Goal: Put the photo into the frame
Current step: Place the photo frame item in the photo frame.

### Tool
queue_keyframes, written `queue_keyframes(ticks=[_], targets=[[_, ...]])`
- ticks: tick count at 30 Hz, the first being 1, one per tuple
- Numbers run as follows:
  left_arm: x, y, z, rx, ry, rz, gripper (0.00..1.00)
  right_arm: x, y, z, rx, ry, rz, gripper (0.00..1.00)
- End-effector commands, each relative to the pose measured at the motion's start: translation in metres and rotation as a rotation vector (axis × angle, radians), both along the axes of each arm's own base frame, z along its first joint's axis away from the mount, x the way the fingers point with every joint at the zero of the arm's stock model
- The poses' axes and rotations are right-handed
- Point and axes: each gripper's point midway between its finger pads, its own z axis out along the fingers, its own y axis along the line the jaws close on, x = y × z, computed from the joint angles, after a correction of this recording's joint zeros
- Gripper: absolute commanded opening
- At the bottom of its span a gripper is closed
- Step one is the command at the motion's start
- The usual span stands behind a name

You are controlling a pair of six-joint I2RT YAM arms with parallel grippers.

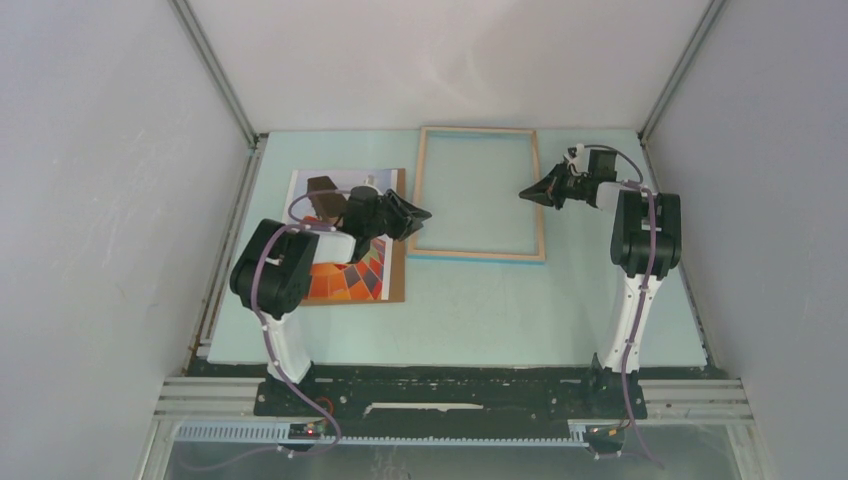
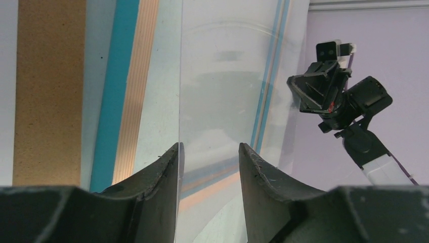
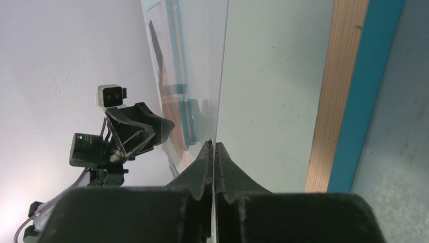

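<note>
The frame (image 1: 541, 200) lies flat at the table's back middle, light wood side up with turquoise edges; it also shows in the left wrist view (image 2: 119, 101) and the right wrist view (image 3: 344, 101). The photo (image 1: 345, 280), an orange-red balloon print, lies at the left, partly hidden under my left arm. A clear sheet (image 2: 222, 101) hangs over the frame between both grippers. My right gripper (image 3: 213, 147) is shut on the sheet's edge (image 3: 202, 61). My left gripper (image 2: 208, 152) is open, with the sheet's other edge between its jaws, against one finger. In the top view the left gripper (image 1: 425, 213) and the right gripper (image 1: 522, 193) face each other.
A brown backing board (image 1: 397, 280) lies under the photo; it shows as a brown strip in the left wrist view (image 2: 48, 91). White walls close in the pale green table (image 1: 480, 310) on three sides. The arm bases stand at the near edge.
</note>
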Motion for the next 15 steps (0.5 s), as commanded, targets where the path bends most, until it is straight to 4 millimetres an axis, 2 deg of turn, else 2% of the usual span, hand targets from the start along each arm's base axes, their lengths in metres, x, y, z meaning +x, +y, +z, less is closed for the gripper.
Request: queue_keyframes(ticks=[1, 15], targets=[[-0.002, -0.008, 0.002, -0.019, -0.02, -0.026, 0.46, 0.01, 0.008, 0.032, -0.042, -0.117, 0.038, 0.0], [-0.001, -0.009, -0.002, -0.015, -0.015, -0.025, 0.5, 0.026, 0.009, 0.035, -0.1, -0.172, 0.044, 0.0]])
